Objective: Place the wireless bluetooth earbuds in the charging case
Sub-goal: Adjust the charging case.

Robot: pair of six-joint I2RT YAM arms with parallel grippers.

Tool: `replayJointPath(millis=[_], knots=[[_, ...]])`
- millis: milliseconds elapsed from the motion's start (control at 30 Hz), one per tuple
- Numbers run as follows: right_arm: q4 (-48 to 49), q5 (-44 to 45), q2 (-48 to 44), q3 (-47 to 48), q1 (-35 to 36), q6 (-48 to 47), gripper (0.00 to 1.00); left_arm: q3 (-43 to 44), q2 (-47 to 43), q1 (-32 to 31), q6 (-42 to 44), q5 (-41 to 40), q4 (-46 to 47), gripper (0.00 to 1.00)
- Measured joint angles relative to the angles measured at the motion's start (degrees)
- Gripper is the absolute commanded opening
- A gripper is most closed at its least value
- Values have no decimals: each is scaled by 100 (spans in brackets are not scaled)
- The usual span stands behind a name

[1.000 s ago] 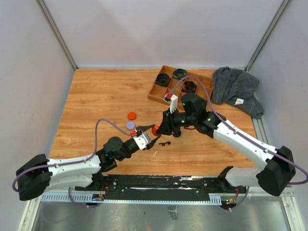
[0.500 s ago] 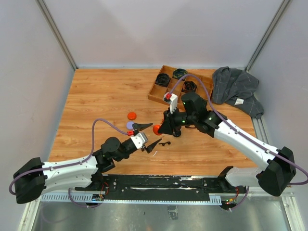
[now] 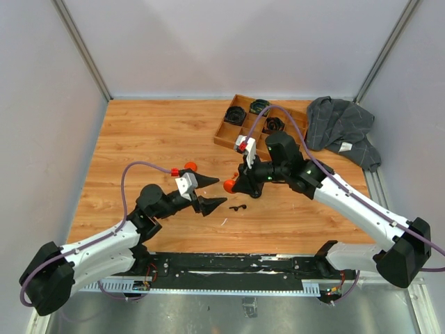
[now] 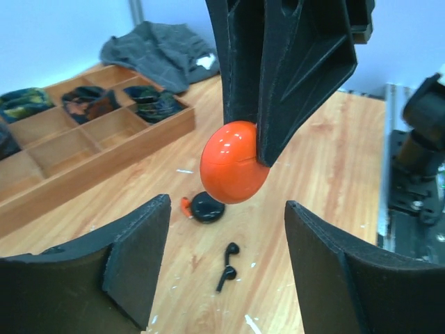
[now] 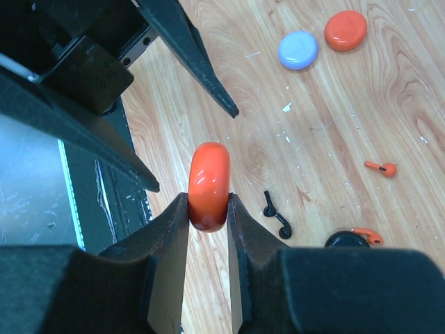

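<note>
My right gripper [image 5: 208, 205] is shut on an orange round charging case [image 5: 210, 184], held on edge above the table [image 3: 139, 139]; the case [image 3: 229, 185] looks closed. The left gripper [image 3: 209, 192] stands open just left of it, nothing between its fingers [image 4: 132, 257]. In the left wrist view the case [image 4: 234, 161] hangs ahead of the open jaws. Two black earbuds [image 5: 277, 214] lie together on the wood below [image 3: 240, 207] [image 4: 228, 261]. One orange earbud [image 5: 381, 168] lies loose. Another orange earbud [image 5: 367, 235] rests against a black case [image 5: 346, 240] [image 4: 207, 207].
A lilac case [image 5: 298, 49] and a second orange case [image 5: 345, 30] [image 3: 190, 167] lie on the table beyond the left gripper. A wooden compartment tray [image 3: 229, 136] with rolled dark patterned cloths sits at the back. A grey cloth [image 3: 341, 129] lies at the back right.
The left gripper has opened wider but stayed close to the orange case. The right gripper still holds that case in nearly the same place.
</note>
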Motion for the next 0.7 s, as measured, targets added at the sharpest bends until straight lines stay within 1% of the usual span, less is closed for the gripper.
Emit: replayJointPath(millis=[167, 333, 467, 600, 700], knots=[[-85, -243, -11, 33, 0, -417, 14, 0, 402, 498, -866, 1108, 568, 66], [-168, -525, -4, 199, 0, -787, 14, 0, 769, 682, -1521, 1825, 1252, 62], [-223, -756, -4, 308, 0, -1005, 14, 0, 977, 741, -1880, 2122, 1648, 56], [-310, -1003, 11, 378, 0, -1158, 14, 0, 1145, 804, -2210, 2306, 2028, 46], [-348, -1156, 42, 446, 0, -1244, 15, 0, 1235, 841, -2446, 2398, 2312, 43]])
